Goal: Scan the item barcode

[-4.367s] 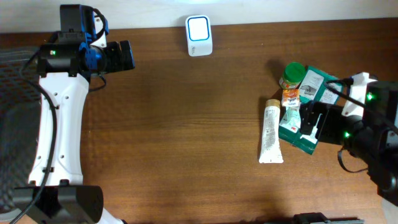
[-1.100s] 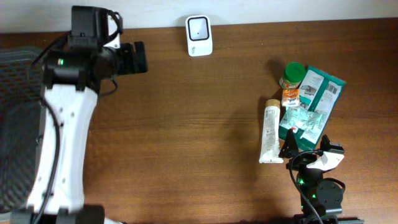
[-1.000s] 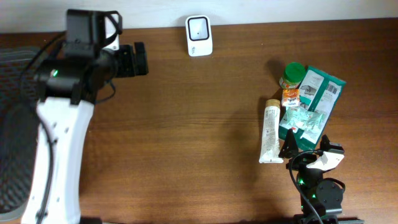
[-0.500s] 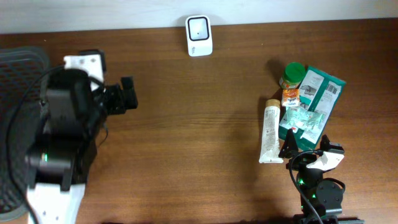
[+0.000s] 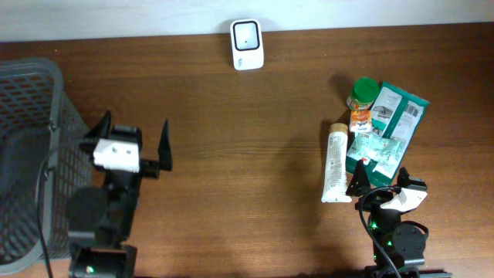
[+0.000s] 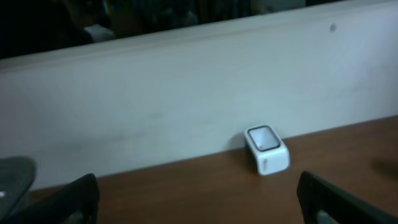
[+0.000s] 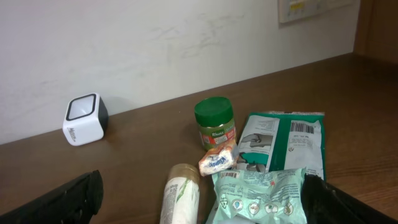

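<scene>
The white barcode scanner (image 5: pixel 247 44) stands at the table's far edge, also seen as the scanner (image 6: pixel 267 149) and the scanner (image 7: pixel 86 118). The items lie in a cluster at the right: a green-lidded jar (image 5: pixel 363 94), a small orange packet (image 5: pixel 360 119), a large dark-green pack (image 5: pixel 400 110), a light-green pouch (image 5: pixel 376 150) and a white tube (image 5: pixel 336 162). My right gripper (image 5: pixel 384 183) is open just on the near side of the pouch (image 7: pixel 261 196) and tube (image 7: pixel 180 199), holding nothing. My left gripper (image 5: pixel 136 127) is open and empty at the left, far from the items.
A grey mesh basket (image 5: pixel 31 154) fills the left edge of the table beside my left arm. A pale wall runs behind the scanner. Bare brown tabletop (image 5: pixel 247 162) lies between the two arms.
My left arm has pulled back from the far left corner toward the near edge, uncovering the basket. The right arm, withdrawn from the items earlier, has stayed still this last second.
</scene>
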Robot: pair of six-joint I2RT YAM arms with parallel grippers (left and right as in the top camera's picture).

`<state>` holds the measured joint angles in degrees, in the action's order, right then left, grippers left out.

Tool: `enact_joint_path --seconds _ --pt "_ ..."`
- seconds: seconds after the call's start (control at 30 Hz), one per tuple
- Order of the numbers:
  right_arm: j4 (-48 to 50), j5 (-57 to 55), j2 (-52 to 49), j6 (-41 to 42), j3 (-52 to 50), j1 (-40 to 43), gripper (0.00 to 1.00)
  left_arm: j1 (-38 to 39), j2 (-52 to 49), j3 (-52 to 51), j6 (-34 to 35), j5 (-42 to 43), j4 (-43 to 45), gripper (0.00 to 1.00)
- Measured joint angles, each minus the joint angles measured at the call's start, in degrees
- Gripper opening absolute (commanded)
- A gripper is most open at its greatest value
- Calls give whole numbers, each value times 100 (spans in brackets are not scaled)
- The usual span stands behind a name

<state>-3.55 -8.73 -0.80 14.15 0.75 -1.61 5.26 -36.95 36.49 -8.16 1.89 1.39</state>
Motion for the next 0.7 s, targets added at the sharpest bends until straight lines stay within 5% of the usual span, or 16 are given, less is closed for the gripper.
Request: enact_joint_path --seconds 0.33,0.7 --pt "0 0 0 -2 0 0 98 -431 1700 -2151 -824 28 271 99" --pt "0 0 0 -2 0 0 98 -599 3222 -3357 -1436 28 162 99"
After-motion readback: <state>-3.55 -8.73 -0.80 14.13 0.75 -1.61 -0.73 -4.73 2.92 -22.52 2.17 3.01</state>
